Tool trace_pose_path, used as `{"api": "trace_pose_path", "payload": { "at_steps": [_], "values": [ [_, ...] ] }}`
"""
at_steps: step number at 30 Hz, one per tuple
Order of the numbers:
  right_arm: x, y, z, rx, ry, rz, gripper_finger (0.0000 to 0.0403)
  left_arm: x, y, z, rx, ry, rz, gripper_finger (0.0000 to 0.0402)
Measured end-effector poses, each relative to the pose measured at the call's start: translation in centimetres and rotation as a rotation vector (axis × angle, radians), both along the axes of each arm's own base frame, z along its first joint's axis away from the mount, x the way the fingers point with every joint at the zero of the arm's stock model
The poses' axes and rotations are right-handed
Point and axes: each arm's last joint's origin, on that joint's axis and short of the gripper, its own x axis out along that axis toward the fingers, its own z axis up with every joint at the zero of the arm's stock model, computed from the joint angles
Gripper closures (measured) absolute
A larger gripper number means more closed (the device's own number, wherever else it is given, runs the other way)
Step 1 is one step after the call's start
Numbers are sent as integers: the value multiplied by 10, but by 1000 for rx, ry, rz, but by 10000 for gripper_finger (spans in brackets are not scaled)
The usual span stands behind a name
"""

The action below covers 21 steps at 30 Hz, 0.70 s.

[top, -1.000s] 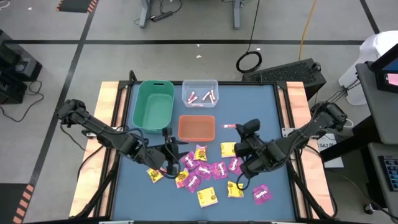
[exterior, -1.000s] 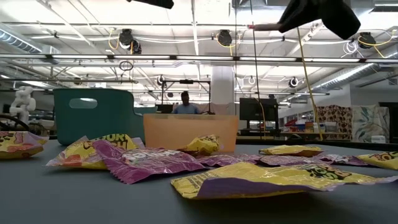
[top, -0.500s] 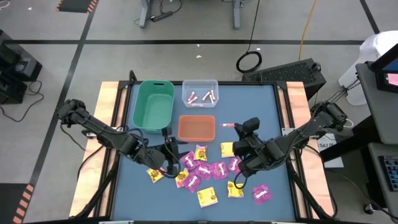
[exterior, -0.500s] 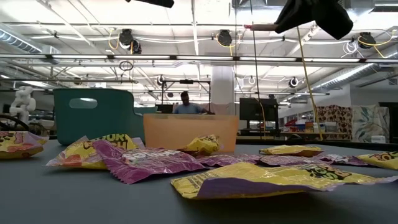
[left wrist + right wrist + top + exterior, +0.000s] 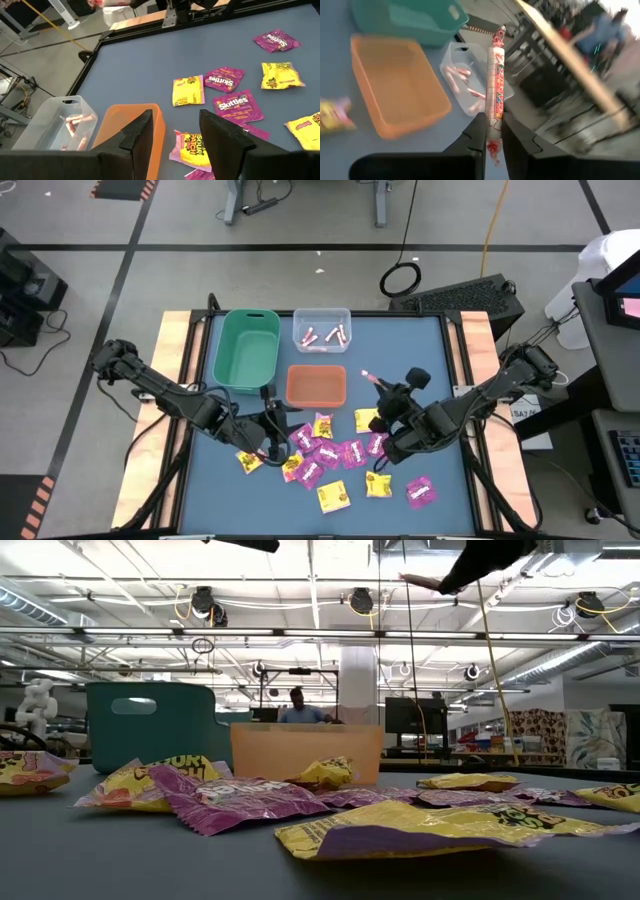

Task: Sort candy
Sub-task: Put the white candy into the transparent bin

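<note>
while the right gripper (image 5: 493, 131) pinches a pink-white stick (image 5: 495, 85) above the table, the left gripper (image 5: 172, 131) hangs open. released early, the stick could miss the clear bin (image 5: 321, 330).

Two dark jointed arms, each ending in a black gripper (image 5: 384, 393) with two flat fingers.

Pink-white candy stick (image 5: 495, 80) aloft in right tool (image 5: 381, 385); yellow, magenta packets (image 5: 335, 452) scattered.
</note>
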Motion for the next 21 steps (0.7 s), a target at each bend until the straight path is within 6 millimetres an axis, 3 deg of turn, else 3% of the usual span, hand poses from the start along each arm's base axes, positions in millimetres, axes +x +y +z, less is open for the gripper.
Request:
{"api": "trace_pose_path", "payload": {
  "at_steps": [10, 21],
  "values": [
    [18, 1, -15, 298, -449, -157, 369, 0, 10, -1, 121, -1, 126, 235],
    [26, 2, -27, 406, -555, -159, 369, -2, 12, -3, 146, 36, 131, 235]
  ]
}}
